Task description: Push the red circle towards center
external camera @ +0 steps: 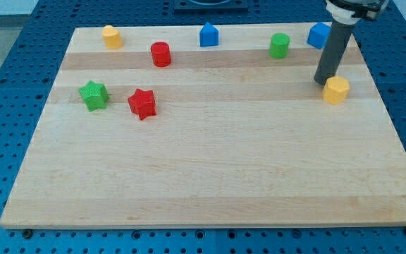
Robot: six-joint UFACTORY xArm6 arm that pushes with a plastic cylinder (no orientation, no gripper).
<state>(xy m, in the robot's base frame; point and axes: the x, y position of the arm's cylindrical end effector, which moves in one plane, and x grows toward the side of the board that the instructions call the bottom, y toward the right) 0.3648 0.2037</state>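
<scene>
Risk noted: my tip (322,82), a jawless rod end effector touching the yellow block (336,90), sits well apart from the red circle (161,54) and could scatter the green circle (280,45) en route.

Dark rod upright at view's upper right, my tip (323,82) down on board.

Two red blocks (161,53) (142,104), two green (94,95) (280,45), two blue (208,34) (318,35), two yellow (112,36) (336,90), eight in all
</scene>
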